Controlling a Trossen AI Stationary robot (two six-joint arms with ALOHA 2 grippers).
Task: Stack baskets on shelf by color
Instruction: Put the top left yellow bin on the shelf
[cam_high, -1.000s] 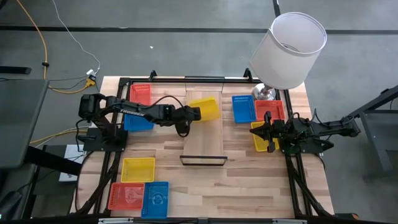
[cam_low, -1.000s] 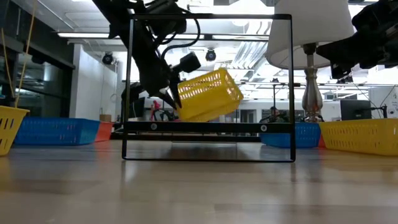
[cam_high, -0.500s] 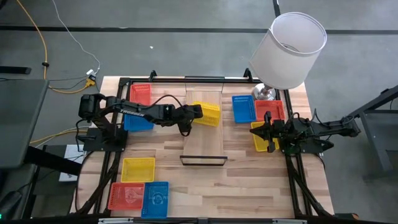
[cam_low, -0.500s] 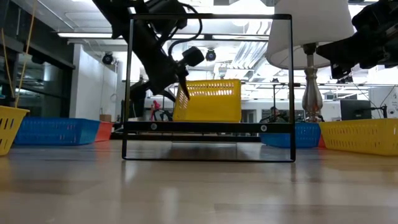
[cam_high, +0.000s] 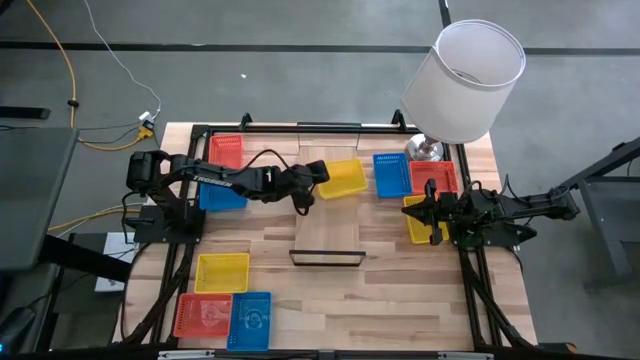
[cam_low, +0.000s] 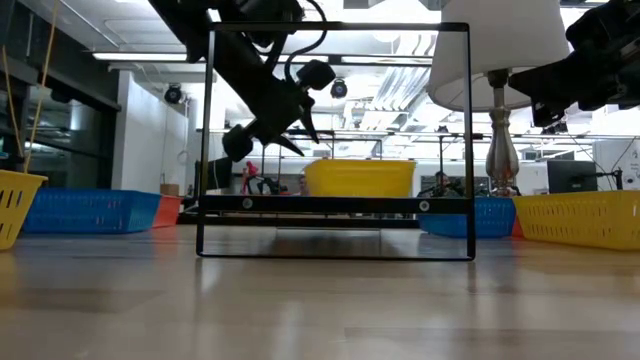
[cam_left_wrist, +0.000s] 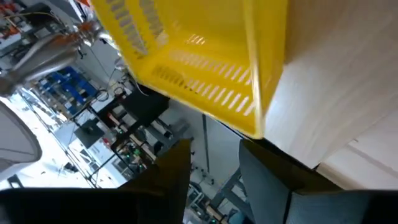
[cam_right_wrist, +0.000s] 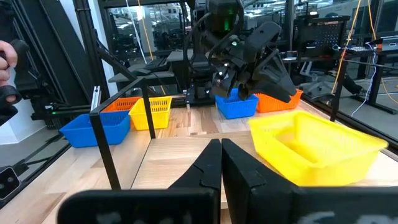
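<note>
Left gripper (cam_high: 318, 172): beside left edge of shelf (cam_high: 328, 225), jaws parted, nothing held, clear of yellow basket (cam_high: 343, 179).

Yellow basket: upright on shelf, far end, overhanging right edge. Judgement: release step; withdraw straight and level, avoid nudging rim, basket wants centring.

Right gripper (cam_high: 433, 215): right of shelf, above table edge, jaws closed, empty.

Brands, labels, writing: 'TROSSEN' on left arm, partly legible.

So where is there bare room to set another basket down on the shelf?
The shelf is bare from the yellow basket down to its near rail. Bare tabletop lies beside it. Crowded: the far right corner, with blue basket and red basket by the lamp.
</note>
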